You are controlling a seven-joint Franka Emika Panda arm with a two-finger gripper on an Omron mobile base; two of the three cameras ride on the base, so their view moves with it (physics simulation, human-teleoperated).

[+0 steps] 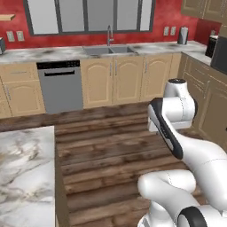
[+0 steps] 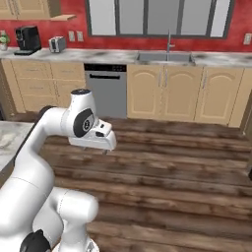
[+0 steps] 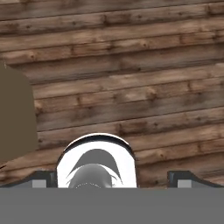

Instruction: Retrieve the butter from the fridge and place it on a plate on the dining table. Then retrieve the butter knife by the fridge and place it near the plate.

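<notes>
Arm folded over the base, hand pointing down at the wooden plank floor [image 3: 131, 65]. In the hand view the two dark finger tips [image 3: 43, 179] sit far apart at the lower left and lower right edges, so the gripper [image 3: 116, 180] stands fully open, with nothing between the jaws. In the right base view the gripper [image 2: 105, 147] hangs under the white hand, over bare floor; its fingers are too small there to judge.

Dining table [image 1: 22, 177]: a corner of white-grey veined marble top at the lower left of the left base view; its tan side face shows along the floor. The same tan face appears at the left edge of the hand view [image 3: 15, 118]. A sliver of marble top also shows at the left edge of the right base view [image 2: 7, 138], behind the arm. The visible part of the top carries nothing I can make out.

Back wall: marble counter [image 1: 53, 53] over tan panelled cabinets [image 1: 126, 77], with a sink [image 1: 108, 50] and tall faucet [image 1: 108, 35] near the counter's middle, below the windows. A grey dishwasher [image 1: 60, 86] sits under the counter, left of the sink. In the right base view, a black coffee machine [image 2: 27, 39] and a toaster [image 2: 57, 44] stand toward the counter's left end.
</notes>
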